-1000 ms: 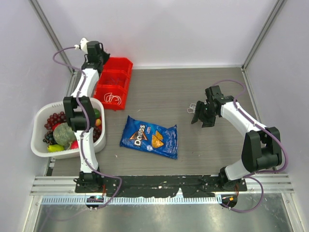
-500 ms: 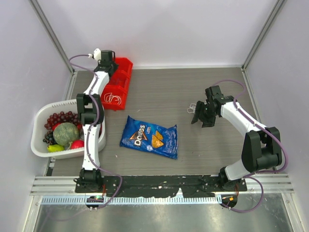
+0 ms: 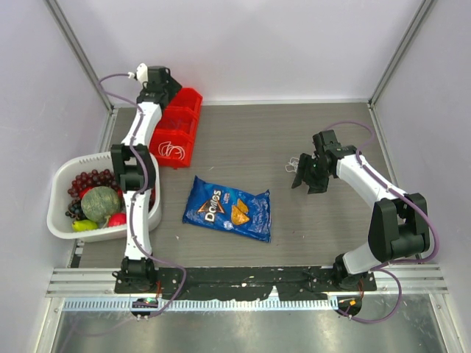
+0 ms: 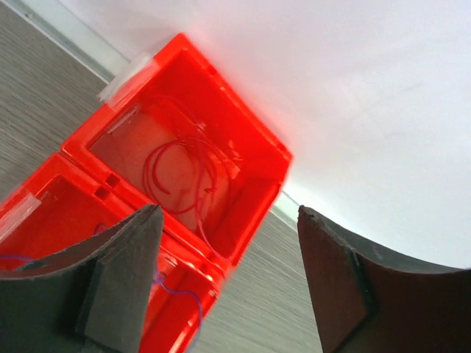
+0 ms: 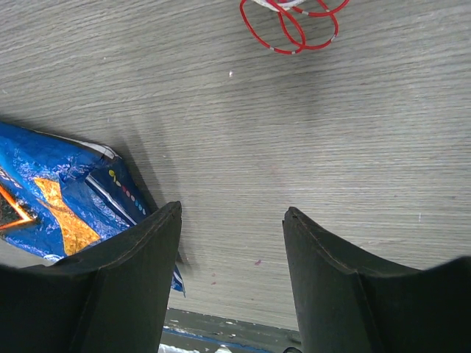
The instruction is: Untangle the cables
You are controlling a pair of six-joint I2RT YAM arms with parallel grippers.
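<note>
The cables lie in two places. In the right wrist view, red loops (image 5: 291, 26) with a bit of white cord rest on the table ahead of my open, empty right gripper (image 5: 232, 209). From above that small bundle (image 3: 294, 163) sits just left of the right gripper (image 3: 304, 176). My left gripper (image 4: 228, 212) hangs open and empty above the back end of a red bin (image 4: 246, 184). A red cable (image 4: 180, 173) lies in the far compartment and a bluish one (image 4: 173, 298) in the middle one. White loops (image 3: 174, 151) fill the near compartment.
A blue chip bag (image 3: 228, 208) lies in the middle of the table and shows at the left of the right wrist view (image 5: 51, 184). A white basket (image 3: 54, 198) of fruit stands at the left beside the left arm. The red bin (image 3: 184, 110) sits against the back wall.
The left arm has swung over the back of the red bin, first right, then slightly back left, and its jaws now stand open. The right arm has not moved.
</note>
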